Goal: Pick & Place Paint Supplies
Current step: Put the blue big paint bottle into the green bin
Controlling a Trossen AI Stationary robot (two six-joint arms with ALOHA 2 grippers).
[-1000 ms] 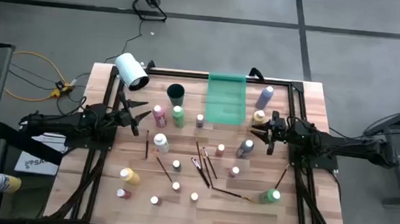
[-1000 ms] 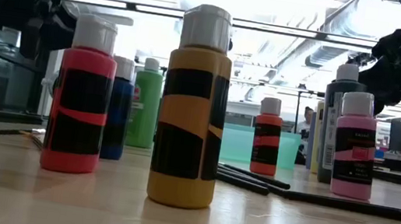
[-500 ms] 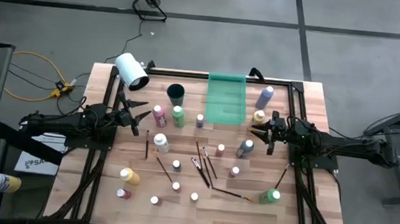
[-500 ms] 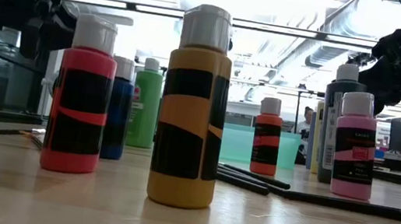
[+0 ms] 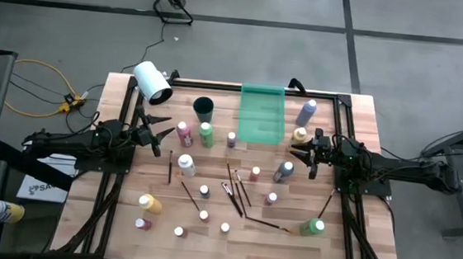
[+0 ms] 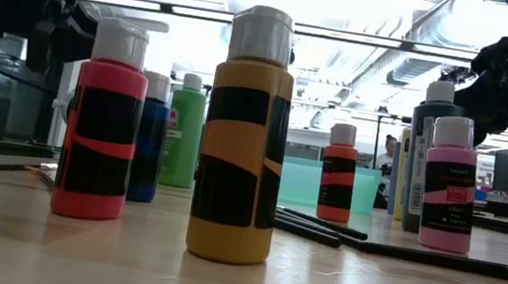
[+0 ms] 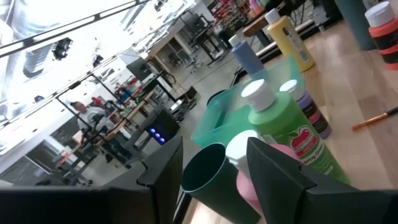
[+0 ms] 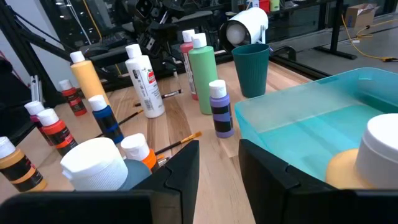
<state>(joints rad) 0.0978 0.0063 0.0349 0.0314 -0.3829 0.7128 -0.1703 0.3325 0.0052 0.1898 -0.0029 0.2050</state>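
Many small paint bottles with white caps stand upright on the wooden table (image 5: 117, 220), among them a pink one (image 5: 184, 132), a green one (image 5: 205, 133), a yellow one (image 5: 299, 136) and a grey-blue one (image 5: 284, 172). Thin dark-handled brushes (image 5: 236, 190) lie flat near the middle. My left gripper (image 5: 165, 137) hovers open at the table's left, pointing level at the pink bottle (image 7: 249, 186) and the green bottle (image 7: 286, 134). My right gripper (image 5: 300, 158) hovers open at the right, between the yellow and grey-blue bottles. Neither holds anything.
A translucent green tray (image 5: 262, 113) sits at the far middle, with a dark green cup (image 5: 203, 106) to its left and a white roll (image 5: 152, 83) at the far left corner. A green bottle (image 5: 313, 227) stands upright near the right front. Black frame rails run along the table's sides.
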